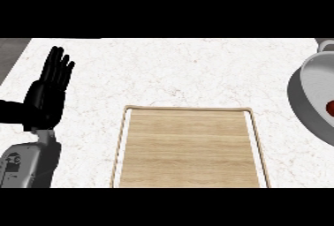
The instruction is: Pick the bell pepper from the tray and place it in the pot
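Your left hand [51,86] resting with fingers straight and close together, wooden tray [189,150] just to its right, pot [313,106] further right holding the red bell pepper [330,107]

Only the left arm shows, coming up from the lower left edge of the head view. Its grey forearm [26,165] stands nearly upright, ending in a black wrist. Above it the left hand [47,95] is held flat and open, fingers [58,66] straight, close together and pointing up and a little to the right. It holds nothing. The thumb juts out left.
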{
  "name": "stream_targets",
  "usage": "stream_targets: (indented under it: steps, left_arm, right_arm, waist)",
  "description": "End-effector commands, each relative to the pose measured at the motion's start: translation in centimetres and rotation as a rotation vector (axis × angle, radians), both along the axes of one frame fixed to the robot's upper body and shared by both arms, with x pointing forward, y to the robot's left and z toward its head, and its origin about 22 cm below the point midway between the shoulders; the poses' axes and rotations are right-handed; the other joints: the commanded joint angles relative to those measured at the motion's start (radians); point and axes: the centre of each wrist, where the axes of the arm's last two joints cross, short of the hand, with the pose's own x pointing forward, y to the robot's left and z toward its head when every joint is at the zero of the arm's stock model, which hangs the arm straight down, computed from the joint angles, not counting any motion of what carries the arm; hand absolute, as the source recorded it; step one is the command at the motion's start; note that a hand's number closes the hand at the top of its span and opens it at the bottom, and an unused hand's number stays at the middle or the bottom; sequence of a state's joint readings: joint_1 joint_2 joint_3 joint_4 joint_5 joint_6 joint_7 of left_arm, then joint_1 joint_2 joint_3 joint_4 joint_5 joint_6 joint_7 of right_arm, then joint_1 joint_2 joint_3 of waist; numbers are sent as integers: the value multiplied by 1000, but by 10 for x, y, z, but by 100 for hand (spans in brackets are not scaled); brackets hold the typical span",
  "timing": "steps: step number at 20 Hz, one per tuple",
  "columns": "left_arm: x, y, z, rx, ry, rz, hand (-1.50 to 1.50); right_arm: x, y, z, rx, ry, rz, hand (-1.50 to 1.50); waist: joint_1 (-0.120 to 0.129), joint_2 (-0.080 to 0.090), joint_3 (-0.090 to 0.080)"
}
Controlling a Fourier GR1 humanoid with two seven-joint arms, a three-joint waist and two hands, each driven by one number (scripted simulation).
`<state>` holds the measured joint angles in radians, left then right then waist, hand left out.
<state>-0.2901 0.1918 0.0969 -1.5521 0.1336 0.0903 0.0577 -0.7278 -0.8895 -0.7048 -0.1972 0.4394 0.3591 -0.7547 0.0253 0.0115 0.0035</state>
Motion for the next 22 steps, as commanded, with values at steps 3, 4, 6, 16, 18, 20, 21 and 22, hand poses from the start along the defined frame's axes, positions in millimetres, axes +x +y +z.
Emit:
stream_targets:
  steps: [3, 4, 6, 16, 18, 20, 21, 22]
  left_arm:
    - [-2, 3, 8, 2, -16, 12, 0]
    - [0, -1, 6, 1, -16, -14, 0]
    - [6, -2, -2, 1, -2, 13, 0]
    - [4, -6, 3, -8, -6, -8, 0]
    - [-3, -1, -7, -10, -17, -7, 0]
    - [1, 2, 3, -11, -15, -10, 0]
    - [-3, -7, -6, -24, -12, -8, 0]
    - [-2, 0, 1, -12, -25, -10, 0]
  right_arm:
    - [-48, -39, 14, 110, -99, -31, -150]
    - [-21, -20, 9, 133, -86, -60, -150]
    - [-48, -39, 13, 154, -135, -45, -150]
    - [-85, -65, 36, 169, -138, -117, -150]
    - [-93, -70, 37, 176, -150, -109, -150]
    - [-98, -72, 39, 166, -137, -110, -150]
    - [-104, -75, 43, 164, -148, -113, -150]
    - [-106, -75, 35, 171, -128, -115, -150]
  waist:
    - [0, 3, 3]
    - [21, 9, 4]
    - [-2, 11, 5]
    - [6, 15, 11]
    - [9, 14, 11]
    - [7, 13, 11]
    - [1, 12, 14]
    - [5, 10, 12]
